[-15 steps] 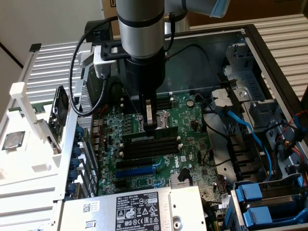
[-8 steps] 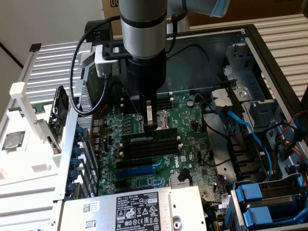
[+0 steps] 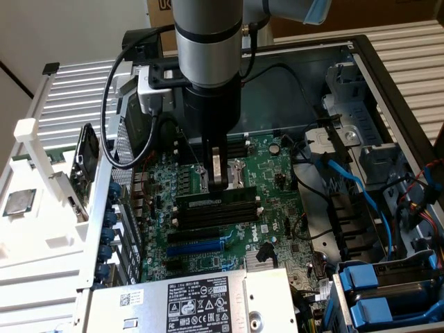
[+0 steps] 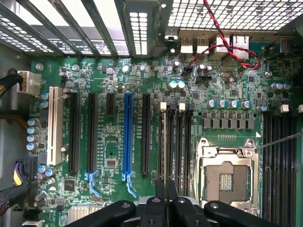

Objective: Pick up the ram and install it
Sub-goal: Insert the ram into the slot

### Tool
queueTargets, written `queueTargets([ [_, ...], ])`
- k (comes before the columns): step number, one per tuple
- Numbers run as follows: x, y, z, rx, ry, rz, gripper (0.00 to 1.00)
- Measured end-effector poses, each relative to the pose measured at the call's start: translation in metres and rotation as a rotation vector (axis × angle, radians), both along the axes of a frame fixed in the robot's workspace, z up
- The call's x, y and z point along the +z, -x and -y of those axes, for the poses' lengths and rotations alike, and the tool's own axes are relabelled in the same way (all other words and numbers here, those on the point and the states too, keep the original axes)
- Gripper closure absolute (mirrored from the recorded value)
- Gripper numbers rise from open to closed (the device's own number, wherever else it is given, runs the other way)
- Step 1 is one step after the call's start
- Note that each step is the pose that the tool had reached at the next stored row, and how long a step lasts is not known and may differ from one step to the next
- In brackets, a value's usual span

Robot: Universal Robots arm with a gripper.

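Note:
The ram (image 3: 218,197), a long green stick with black chips, is held on edge just above the memory slots of the motherboard (image 3: 277,208) inside the open computer case. My gripper (image 3: 219,182) comes straight down on the middle of its upper edge, fingers nearly together and pinching the thin board. In the wrist view the ram (image 4: 164,142) appears edge-on as a thin line running away from my gripper (image 4: 165,191), with white slot latches at its far end. Black empty memory slots lie right beside it.
The empty processor socket (image 4: 227,175) sits beside the memory slots. Blue and black expansion slots (image 4: 128,137) lie on the other side. A silver power supply (image 3: 201,302), blue drive caddies (image 3: 388,291) and loose cables crowd the case. A processor chip (image 3: 19,201) rests outside on the white rack.

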State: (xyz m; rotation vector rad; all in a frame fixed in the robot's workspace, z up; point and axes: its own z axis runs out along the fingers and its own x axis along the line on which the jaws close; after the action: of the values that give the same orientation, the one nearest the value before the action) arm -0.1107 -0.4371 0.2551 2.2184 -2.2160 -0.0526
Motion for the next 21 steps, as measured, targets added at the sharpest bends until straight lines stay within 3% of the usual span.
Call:
queueTargets([
  [14,-0.0034,-0.001,0.0002,-0.013,-0.0003,0.003,0.88],
  [21,-0.0104,0.0,0.0005,-0.013,-0.0002,0.0036,0.88],
])
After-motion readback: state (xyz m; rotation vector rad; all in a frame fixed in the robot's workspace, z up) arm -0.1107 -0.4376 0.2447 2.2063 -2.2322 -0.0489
